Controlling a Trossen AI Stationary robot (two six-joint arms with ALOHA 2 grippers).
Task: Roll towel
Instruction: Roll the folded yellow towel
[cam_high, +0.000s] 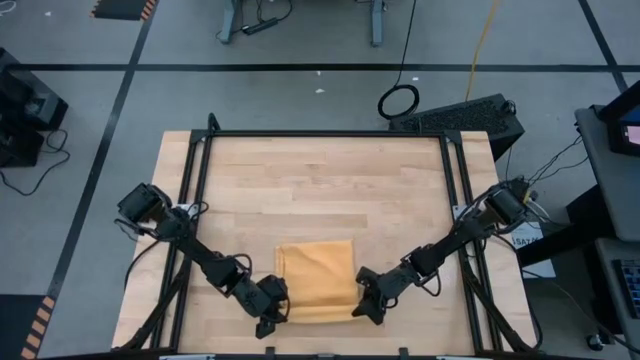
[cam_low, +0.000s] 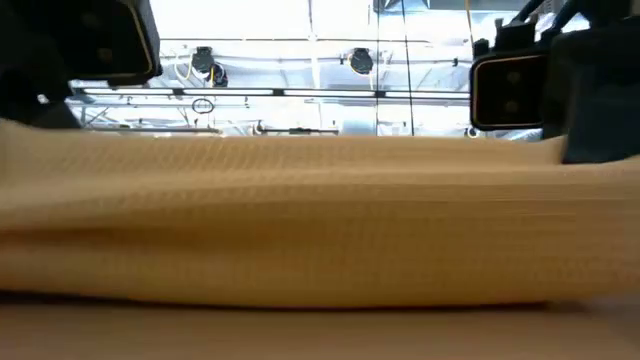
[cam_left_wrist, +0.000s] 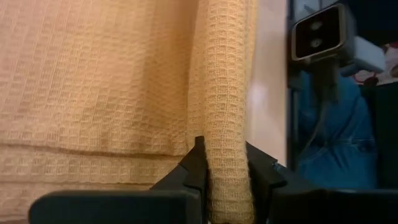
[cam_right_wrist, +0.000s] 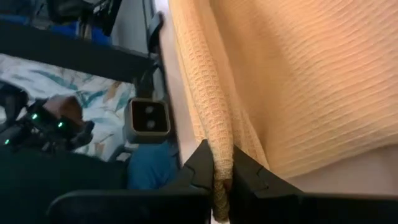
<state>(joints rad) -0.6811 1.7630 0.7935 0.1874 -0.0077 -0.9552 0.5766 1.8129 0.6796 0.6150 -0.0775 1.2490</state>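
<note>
Lying near the front edge of the pale wooden surface (cam_high: 300, 190), the waffle-weave mustard towel (cam_high: 317, 277) has its near hem folded into a soft ridge. Left end effector (cam_left_wrist: 225, 180) and right end effector (cam_right_wrist: 222, 180) each pinch that ridge; its tag is hidden.

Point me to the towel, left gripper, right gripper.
towel (cam_high: 317, 275): high view, middle of the flat cloth.
left gripper (cam_left_wrist: 225, 165): left wrist view, between fingertips pinching the rolled edge.
right gripper (cam_right_wrist: 222, 163): right wrist view, between fingertips pinching the towel edge.
</note>
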